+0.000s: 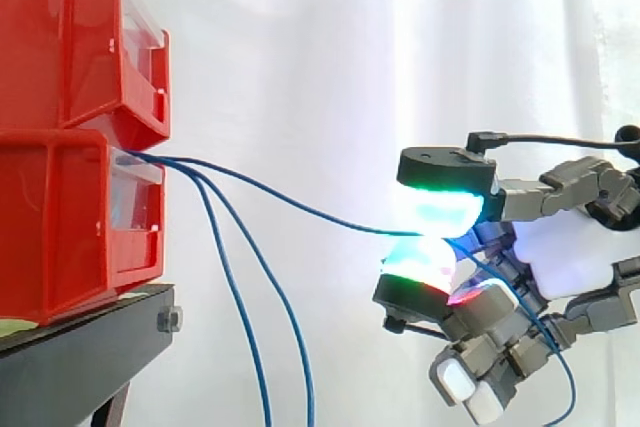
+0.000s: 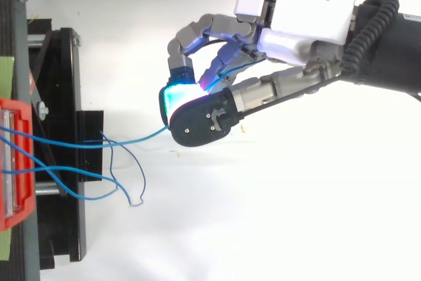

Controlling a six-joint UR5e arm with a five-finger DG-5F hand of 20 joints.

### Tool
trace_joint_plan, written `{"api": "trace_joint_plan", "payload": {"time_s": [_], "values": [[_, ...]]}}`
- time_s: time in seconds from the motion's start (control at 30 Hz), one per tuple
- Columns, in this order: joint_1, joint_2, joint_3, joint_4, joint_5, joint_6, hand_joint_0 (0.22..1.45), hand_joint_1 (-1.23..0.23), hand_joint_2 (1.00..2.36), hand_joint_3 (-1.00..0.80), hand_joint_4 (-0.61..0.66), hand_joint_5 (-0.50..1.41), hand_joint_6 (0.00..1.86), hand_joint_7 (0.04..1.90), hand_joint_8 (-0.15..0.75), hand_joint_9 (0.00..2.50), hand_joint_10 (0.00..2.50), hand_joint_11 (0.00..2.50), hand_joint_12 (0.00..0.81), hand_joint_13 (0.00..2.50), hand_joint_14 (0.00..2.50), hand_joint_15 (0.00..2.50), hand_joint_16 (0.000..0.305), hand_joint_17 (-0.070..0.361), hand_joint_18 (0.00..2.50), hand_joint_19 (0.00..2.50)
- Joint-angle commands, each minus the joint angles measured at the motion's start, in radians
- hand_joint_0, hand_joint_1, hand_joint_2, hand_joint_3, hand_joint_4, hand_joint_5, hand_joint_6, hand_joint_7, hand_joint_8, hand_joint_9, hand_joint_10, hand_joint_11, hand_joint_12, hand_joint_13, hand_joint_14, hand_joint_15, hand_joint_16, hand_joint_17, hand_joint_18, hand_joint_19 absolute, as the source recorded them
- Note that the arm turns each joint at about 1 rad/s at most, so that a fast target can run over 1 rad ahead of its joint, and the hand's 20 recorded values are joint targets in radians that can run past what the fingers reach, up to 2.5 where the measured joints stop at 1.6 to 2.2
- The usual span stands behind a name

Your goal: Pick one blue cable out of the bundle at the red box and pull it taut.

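Right of red bins (image 1: 60, 227) on black stand (image 1: 90, 347), well apart: pinches one blue cable (image 1: 300, 205) between cyan-green glowing fingertips (image 1: 440, 209) of hand (image 1: 560, 247). Runs from front of lower one to pinch, slightly sagging, with two more blue cables (image 1: 236, 297) hanging slack beneath.

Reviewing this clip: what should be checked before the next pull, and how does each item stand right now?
1. Fingers of the hand pinch the blue cable: ok.
2. Only one cable pinched; two other cables hang free near the red box: ok.
3. Held cable taut: not ok, it sags.
4. Cable anchored inside the box: cannot tell.
5. Cable behind the hand snag-free: cannot tell.
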Motion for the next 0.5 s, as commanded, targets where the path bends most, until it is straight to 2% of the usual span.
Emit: {"api": "trace_joint_plan", "payload": {"time_s": [0.0, 0.47], "values": [[0.0, 0.0, 0.0, 0.0, 0.0, 0.0, 0.86, -0.75, 1.01, -0.41, 0.01, -0.2, 1.02, 1.23, 0.325, 0.78, 0.39, 1.31, 0.333, 0.85, 0.02, 0.72, 0.045, 0.102, 0.66, 0.63], [0.0, 0.0, 0.0, 0.0, 0.0, 0.0, 0.87, -0.76, 1.01, -0.4, 0.01, -0.2, 1.02, 1.22, 0.317, 0.78, 0.43, 1.28, 0.332, 0.85, 0.02, 0.72, 0.045, 0.101, 0.66, 0.64]]}}
